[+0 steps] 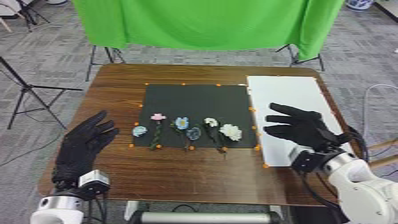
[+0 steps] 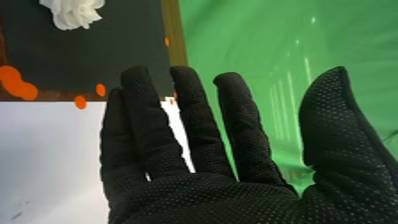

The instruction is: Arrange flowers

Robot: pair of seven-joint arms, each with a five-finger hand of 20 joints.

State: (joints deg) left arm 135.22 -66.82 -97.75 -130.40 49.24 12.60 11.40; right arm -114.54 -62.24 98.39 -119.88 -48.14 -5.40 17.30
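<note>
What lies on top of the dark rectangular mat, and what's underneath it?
On the mat lie a pink flower, blue flowers and white flowers. It rests on the brown wooden table; anything else beneath is hidden.

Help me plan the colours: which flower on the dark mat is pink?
The second flower from the left in the head view, between a pale blue bloom and another blue bloom; the others all look bluish or white.
</note>
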